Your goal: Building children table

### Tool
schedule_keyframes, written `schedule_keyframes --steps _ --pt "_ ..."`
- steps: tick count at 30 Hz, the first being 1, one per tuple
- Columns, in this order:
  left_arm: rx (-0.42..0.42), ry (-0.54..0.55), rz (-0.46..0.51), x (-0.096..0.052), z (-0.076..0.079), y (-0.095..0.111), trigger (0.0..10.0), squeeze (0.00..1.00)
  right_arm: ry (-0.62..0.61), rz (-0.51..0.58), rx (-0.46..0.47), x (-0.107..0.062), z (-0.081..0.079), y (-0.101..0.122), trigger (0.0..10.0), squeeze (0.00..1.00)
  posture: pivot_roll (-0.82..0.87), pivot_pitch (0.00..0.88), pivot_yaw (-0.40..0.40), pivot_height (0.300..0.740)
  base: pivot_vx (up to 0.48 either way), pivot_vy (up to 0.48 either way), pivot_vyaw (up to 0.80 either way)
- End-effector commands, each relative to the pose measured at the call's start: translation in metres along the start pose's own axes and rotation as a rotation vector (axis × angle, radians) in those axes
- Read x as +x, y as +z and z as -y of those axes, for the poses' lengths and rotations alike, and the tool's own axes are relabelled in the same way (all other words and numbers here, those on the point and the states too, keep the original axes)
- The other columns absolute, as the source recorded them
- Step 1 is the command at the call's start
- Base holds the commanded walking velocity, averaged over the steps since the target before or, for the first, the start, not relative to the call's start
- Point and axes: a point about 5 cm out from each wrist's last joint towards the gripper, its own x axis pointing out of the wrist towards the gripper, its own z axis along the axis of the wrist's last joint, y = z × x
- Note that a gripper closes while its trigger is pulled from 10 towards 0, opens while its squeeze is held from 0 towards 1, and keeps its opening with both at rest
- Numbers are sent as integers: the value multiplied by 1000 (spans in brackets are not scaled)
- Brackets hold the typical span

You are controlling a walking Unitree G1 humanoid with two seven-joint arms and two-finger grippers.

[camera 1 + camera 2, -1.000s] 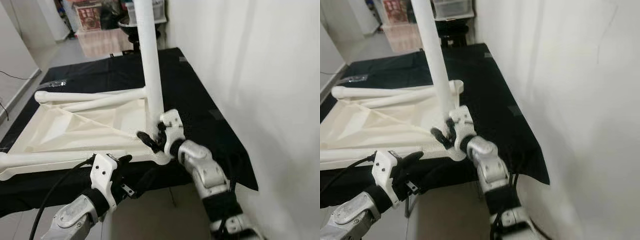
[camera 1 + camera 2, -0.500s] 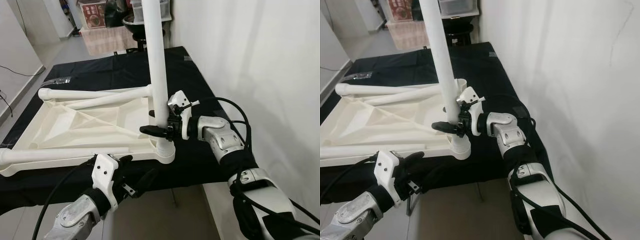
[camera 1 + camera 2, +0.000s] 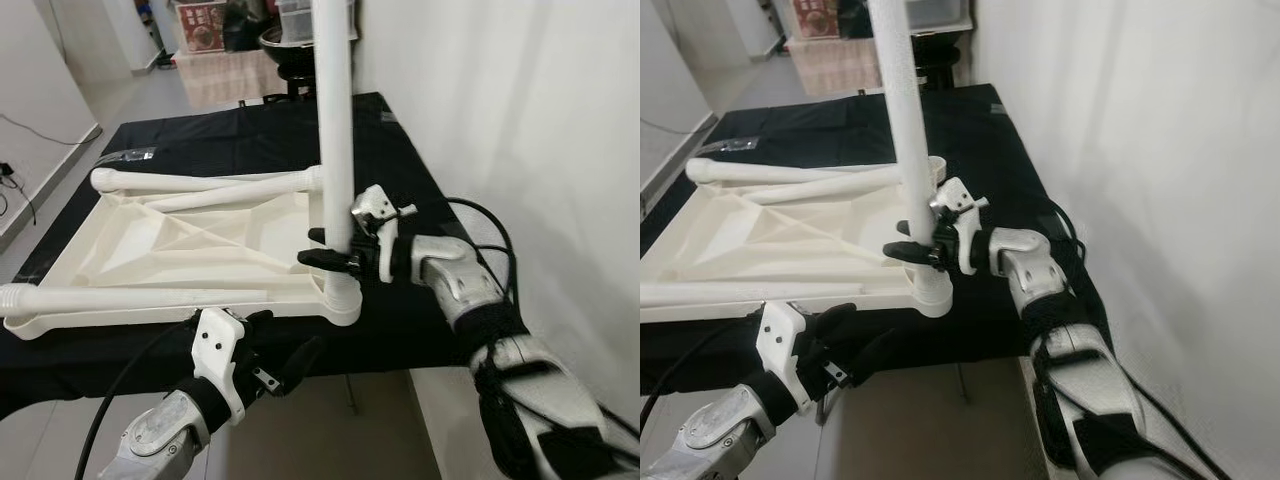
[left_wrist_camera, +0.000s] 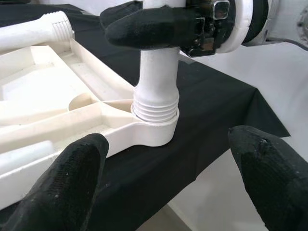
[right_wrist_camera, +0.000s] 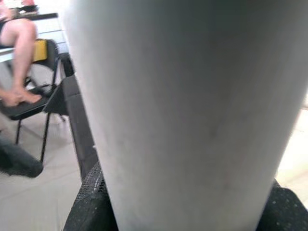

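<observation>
A white plastic table top (image 3: 180, 240) lies upside down on the black-covered table (image 3: 420, 200). One white leg (image 3: 335, 130) stands upright in the near right corner socket (image 4: 154, 127), its threads just above the socket. My right gripper (image 3: 328, 250) reaches in from the right and is shut on this leg a little above the socket; the leg (image 5: 183, 115) looms close in the right wrist view. Three more legs lie flat, two along the far side (image 3: 200, 182) and one along the near side (image 3: 130, 298). My left gripper (image 3: 285, 338) is open below the front edge, near that corner.
A white wall (image 3: 520, 120) runs close along the right of the table. Boxes and a dark chair (image 3: 285, 45) stand beyond the far end. A small clear bag (image 3: 130, 155) lies at the far left. A person's legs on a chair (image 5: 19, 48) are in the right wrist view.
The right arm has swung from below the corner to the right side, and its gripper now holds the leg slightly higher. The camera has shifted. The left gripper has stayed where it was.
</observation>
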Motion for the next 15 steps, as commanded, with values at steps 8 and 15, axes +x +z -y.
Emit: schedule_keyframes --steps 8,15 --pt "8 -8 -19 1 -5 -3 10000 0 -313 -111 25 14 -67 -45 0 0 -38 60 51 740 0 0 0" --pt "3 15 2 3 -7 -1 10000 0 -208 -66 20 29 -60 -25 10000 1000 -30 59 45 740 0 0 0"
